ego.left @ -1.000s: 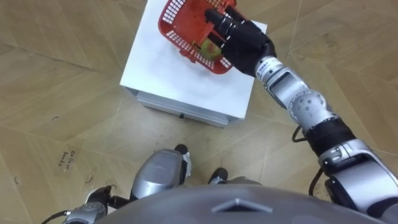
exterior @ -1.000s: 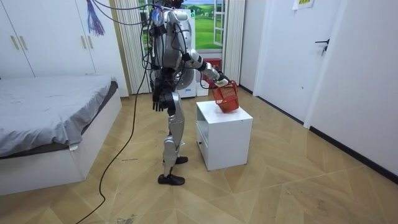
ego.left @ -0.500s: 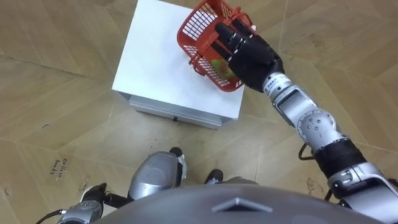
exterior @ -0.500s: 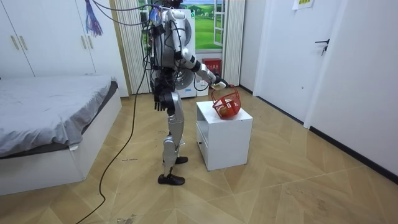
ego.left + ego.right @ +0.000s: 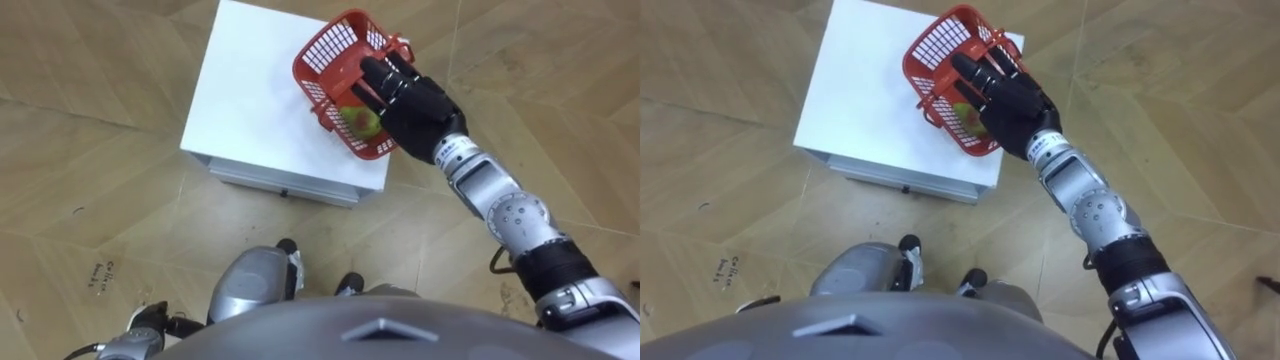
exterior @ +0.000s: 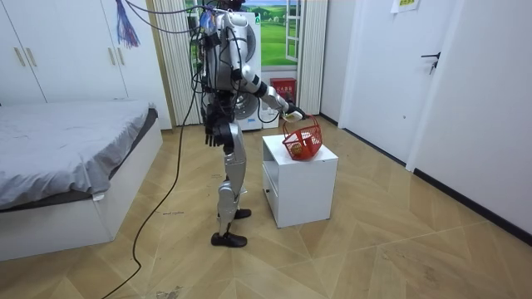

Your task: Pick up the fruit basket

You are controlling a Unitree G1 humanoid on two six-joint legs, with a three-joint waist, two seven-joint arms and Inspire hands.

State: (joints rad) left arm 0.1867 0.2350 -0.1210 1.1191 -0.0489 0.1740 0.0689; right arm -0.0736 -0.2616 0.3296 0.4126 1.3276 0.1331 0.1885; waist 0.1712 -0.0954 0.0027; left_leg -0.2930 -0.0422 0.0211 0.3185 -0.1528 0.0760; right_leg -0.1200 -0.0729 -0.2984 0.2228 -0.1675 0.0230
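The red mesh fruit basket (image 5: pixel 325 55) holds a green and red fruit (image 5: pixel 362 121) and sits at the far right corner of the white cabinet's top (image 5: pixel 250 100). Its handle stands up. My right hand (image 5: pixel 415 100) reaches over the basket from the right, with its dark fingers open beside that handle. In the room view the basket (image 6: pixel 304 143) is level under this hand (image 6: pixel 291 115), at or just above the cabinet top. I cannot tell whether it touches. My left hand (image 6: pixel 214 133) hangs relaxed at my hip. I stand upright close to the cabinet's front.
The cabinet (image 6: pixel 303 183) has a drawer in its front and stands on a wooden floor. A bed (image 6: pixel 66 158) lies behind me at the room view's left. Behind the cabinet is a curtained window, and a door (image 6: pixel 386 75) is at the room view's right.
The basket was tilted and held higher a second ago. My right hand has brought it down and level over the cabinet's corner.
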